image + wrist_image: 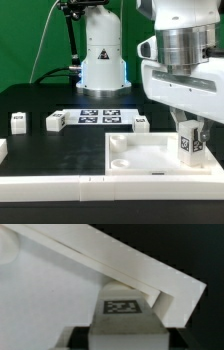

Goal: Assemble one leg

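Looking at the exterior view first: the tool [189, 127] hangs low at the exterior view's right, its fingers pressed in on the upper end of the leg [188, 146]. It's clamped on it. The leg stands upright with its tag facing the camera, over the corner of the white panel [150, 165] toward the exterior view's right and tight inside the raised edge there. Whether its foot touches the panel, I cannot tell.

Two round sockets [121, 159] sit at the panel's opposite side, well apart from the leg, and the flat stretch between lies open. A small white block [141, 123] rests just beside the panel's back edge. A second block [55, 121] and a third block [18, 121] lie well off toward the exterior view's left. The marker board [100, 117] lies flat on the black table [50, 145] between the blocks. A long white rail [50, 186] runs along the front, close to the panel's front edge. The arm's base [100, 55] stands at the back.

Over to the wrist view: the leg [122, 308] shows its tag dead centre. The panel [40, 297] spreads wide and bare on one side. A slanted white rim [130, 263] passes right by the leg, very little gap there, with dark table [190, 246] beyond it. The fingers themselves show at the bottom here, on either side of the leg.
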`<control>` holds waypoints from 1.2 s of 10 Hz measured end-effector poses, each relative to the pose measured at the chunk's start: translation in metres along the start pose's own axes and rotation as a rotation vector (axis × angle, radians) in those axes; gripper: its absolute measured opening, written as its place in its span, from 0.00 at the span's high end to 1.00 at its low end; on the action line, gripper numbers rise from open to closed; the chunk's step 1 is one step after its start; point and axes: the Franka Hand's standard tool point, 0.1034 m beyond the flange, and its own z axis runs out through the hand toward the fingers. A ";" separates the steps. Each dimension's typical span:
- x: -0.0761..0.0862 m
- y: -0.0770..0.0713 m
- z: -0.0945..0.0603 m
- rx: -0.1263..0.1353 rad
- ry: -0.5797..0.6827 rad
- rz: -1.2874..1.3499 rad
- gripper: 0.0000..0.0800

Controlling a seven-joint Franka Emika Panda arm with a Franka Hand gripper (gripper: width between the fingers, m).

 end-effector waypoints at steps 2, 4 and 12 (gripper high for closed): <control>-0.001 -0.001 0.000 0.003 -0.002 0.153 0.63; -0.002 -0.001 0.000 0.003 0.001 0.198 0.63; -0.008 0.001 0.002 -0.032 -0.009 -0.421 0.19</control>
